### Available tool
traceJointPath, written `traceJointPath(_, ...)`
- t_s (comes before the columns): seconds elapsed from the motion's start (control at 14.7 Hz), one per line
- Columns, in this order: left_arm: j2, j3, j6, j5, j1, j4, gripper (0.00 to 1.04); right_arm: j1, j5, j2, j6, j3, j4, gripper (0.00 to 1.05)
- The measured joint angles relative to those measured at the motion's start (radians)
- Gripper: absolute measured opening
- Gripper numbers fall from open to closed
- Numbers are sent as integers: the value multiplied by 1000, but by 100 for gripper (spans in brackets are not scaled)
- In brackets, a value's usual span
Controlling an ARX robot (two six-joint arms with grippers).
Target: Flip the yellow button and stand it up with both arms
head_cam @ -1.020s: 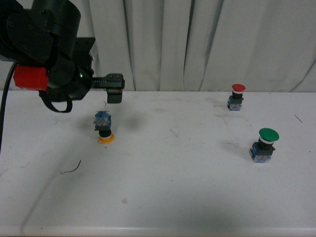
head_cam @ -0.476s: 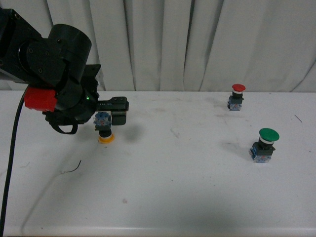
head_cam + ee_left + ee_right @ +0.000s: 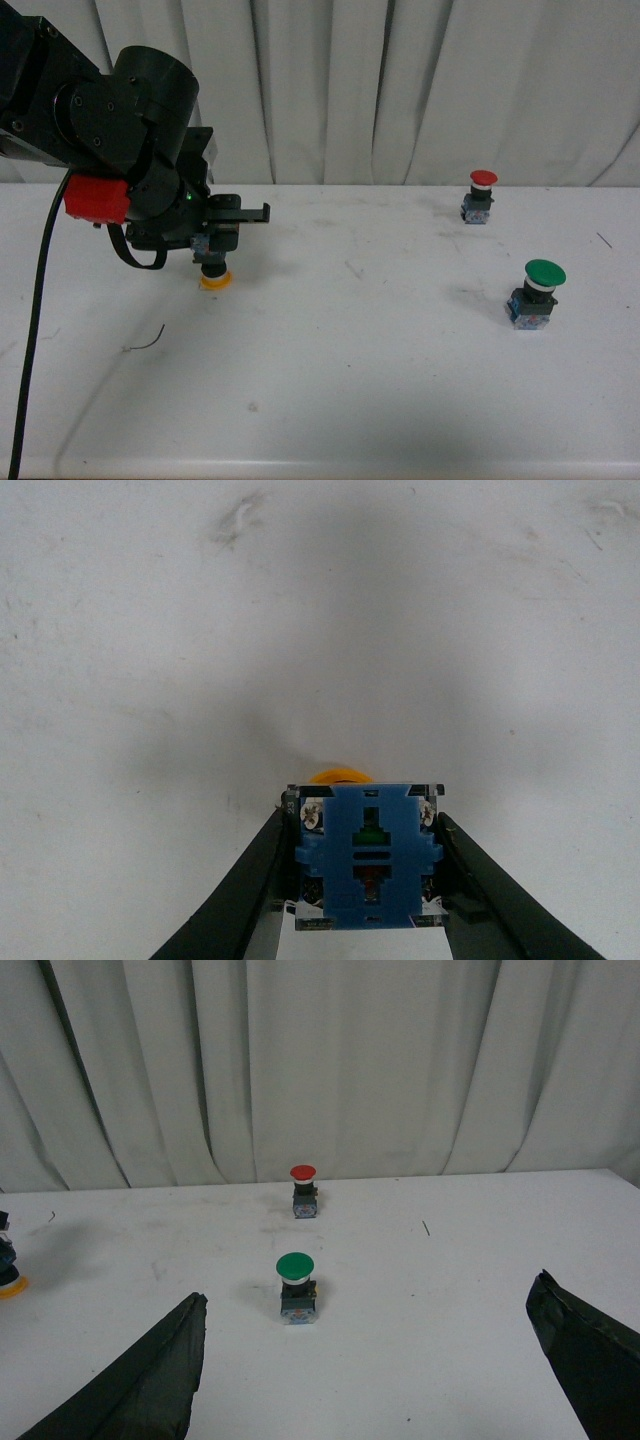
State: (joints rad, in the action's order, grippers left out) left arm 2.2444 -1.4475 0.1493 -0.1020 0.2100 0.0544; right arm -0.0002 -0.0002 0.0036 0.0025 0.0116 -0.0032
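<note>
The yellow button [image 3: 213, 279] stands upside down on the white table [image 3: 380, 350] at the left, its yellow cap on the surface and its blue base [image 3: 368, 855] on top. My left gripper [image 3: 212, 246] is shut on that blue base, with a black finger [image 3: 270, 860] pressed to each side. The cap's rim [image 3: 340, 776] peeks out beyond the base. From the right wrist view the yellow button [image 3: 8, 1278] shows at the left edge. My right gripper [image 3: 365, 1305] hangs open over bare table, holding nothing; the right arm is outside the front view.
A red-capped button [image 3: 482, 195] stands upright at the back right, and a larger green-capped button [image 3: 540, 290] nearer on the right. A thin dark wire scrap [image 3: 148, 340] lies at the front left. A white curtain [image 3: 400, 90] hangs behind the table.
My left arm has come down and forward onto the upside-down yellow button. Its jaws, which hung above and beyond the button, now clamp the blue base. The button has stayed in place.
</note>
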Motion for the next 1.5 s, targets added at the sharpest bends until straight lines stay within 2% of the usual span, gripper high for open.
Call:
traceJointPath(0.34,-11,0,0,-10,11,0,36,0,0,0,0,0,0,98)
traceJointPath(0.48,-86,45,3,19,17,-56,36,0,0,0,0,0,0,98)
traceJointPath(0.88,-411,277,116,244,78,-328,36,0,0,0,0,0,0,98)
traceJointPath(1.09,-594,443,253,418,109,-563,36,0,0,0,0,0,0,98)
traceJointPath(1.22,-624,562,386,521,106,-780,36,0,0,0,0,0,0,98)
traceJointPath(1.5,-526,756,696,575,129,-1292,36,0,0,0,0,0,0,98)
